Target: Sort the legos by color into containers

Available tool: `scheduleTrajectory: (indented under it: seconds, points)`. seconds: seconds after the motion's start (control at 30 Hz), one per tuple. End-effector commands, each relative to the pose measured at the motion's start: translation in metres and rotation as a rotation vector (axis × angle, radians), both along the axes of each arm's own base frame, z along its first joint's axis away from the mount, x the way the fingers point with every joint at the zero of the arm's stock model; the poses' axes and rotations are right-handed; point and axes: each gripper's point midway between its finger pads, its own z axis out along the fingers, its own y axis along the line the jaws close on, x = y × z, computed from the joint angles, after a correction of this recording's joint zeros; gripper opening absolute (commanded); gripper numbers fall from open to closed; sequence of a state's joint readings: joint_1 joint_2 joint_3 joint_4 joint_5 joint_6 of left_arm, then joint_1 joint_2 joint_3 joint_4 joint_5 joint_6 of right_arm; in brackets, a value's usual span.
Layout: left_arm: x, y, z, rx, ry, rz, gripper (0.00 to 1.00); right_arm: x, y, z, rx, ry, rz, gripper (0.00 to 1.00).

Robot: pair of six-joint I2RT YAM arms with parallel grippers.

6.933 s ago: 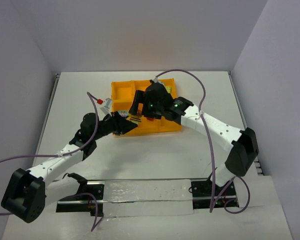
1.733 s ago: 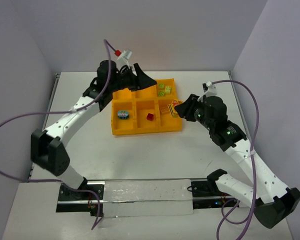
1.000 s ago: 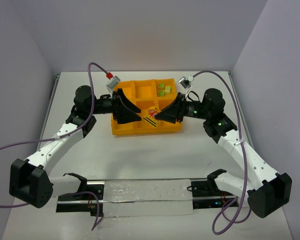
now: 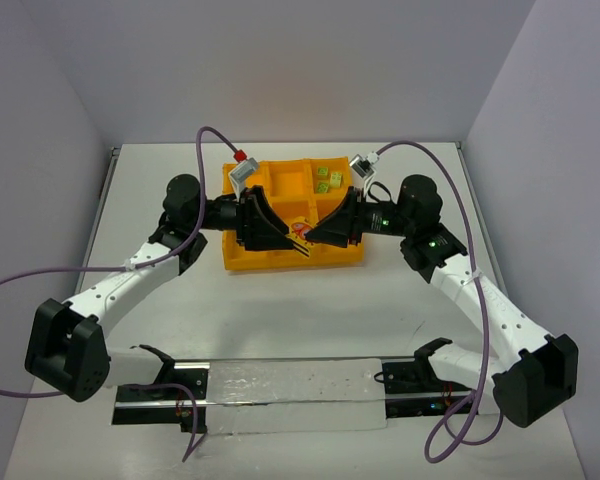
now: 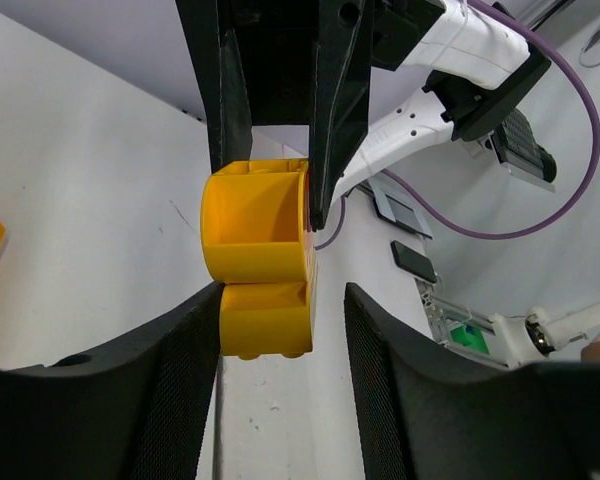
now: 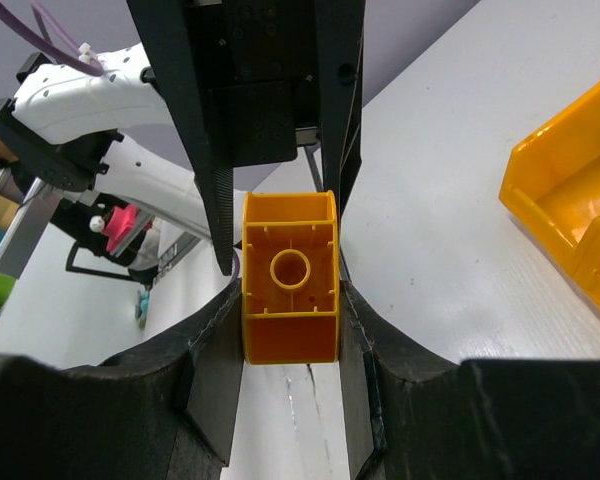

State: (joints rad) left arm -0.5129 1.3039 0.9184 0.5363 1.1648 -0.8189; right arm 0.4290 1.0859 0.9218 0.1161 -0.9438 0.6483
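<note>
My right gripper (image 6: 290, 295) is shut on a yellow-orange lego (image 6: 288, 335), a two-brick stack held in the air above the containers, the wells of the orange-yellow tray (image 4: 238, 258). My left gripper (image 5: 282, 298) faces it from the other side. Its jaws straddle the same lego (image 5: 255, 240): one pad touches it and a gap shows at the other. From above, both grippers meet tip to tip, left gripper (image 4: 296, 242) and right gripper (image 4: 312, 236), with the lego (image 4: 303, 232) between them. Three lime green legos (image 4: 327, 179) lie in the far right well.
The tray's corner (image 6: 570, 200) shows at the right of the right wrist view, over white table. Both arms reach in across the tray's near wells and hide their contents. Purple cables loop above each wrist. Grey walls close in the table on three sides.
Both grippers have drawn closer over the tray. My left jaws have widened round the lego that the right gripper now holds.
</note>
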Motion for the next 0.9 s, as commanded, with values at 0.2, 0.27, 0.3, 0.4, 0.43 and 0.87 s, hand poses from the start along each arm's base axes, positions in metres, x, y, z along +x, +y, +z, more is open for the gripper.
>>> scheduleTrajectory:
  seconds: [0.2,0.27,0.3,0.4,0.43,0.87]
  points:
    - [-0.01,-0.003,0.017,-0.041,-0.079,-0.045,0.17,0.001,0.003,0.017,0.031,-0.062,0.0,0.0]
    - [-0.01,-0.003,0.017,-0.041,-0.08,-0.044,0.0,0.002,0.004,0.016,0.029,-0.06,-0.003,0.0]
    - [-0.01,-0.003,0.016,-0.039,-0.078,-0.044,0.0,0.002,0.004,0.016,0.028,-0.06,-0.006,0.0]
    - [-0.011,-0.003,0.013,-0.035,-0.08,-0.048,0.0,0.004,0.003,0.017,0.025,-0.06,-0.018,0.0]
    - [-0.013,-0.002,0.013,-0.035,-0.084,-0.051,0.0,0.004,0.002,0.017,0.026,-0.056,-0.021,0.0]
    - [-0.017,0.006,-0.021,0.073,-0.084,-0.015,0.0,0.011,-0.001,0.024,0.063,-0.002,-0.009,0.0]
